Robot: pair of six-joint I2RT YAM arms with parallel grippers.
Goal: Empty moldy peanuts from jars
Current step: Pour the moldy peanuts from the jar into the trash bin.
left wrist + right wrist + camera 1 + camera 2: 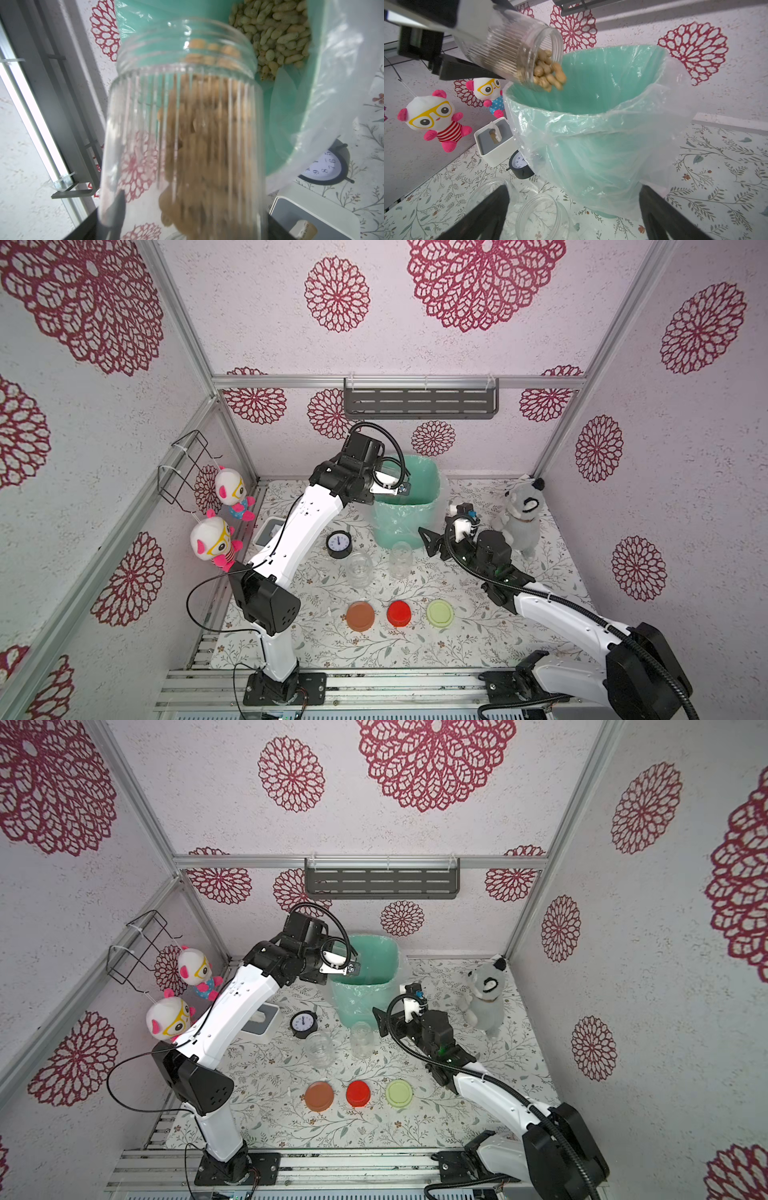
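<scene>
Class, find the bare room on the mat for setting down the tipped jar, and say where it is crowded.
Free: the mat strip between the three lids and the front rail. Crowded: between clock, empty jars and bin.

The bin (424,485) stands at the back of the table (457,647). A tilted jar (508,45) hangs over its left rim, peanuts (548,70) at its mouth. Two upright jars (400,559) stand before the bin, the clock (339,544) to their left, and the lids (399,612) lie in a row before them.
</scene>
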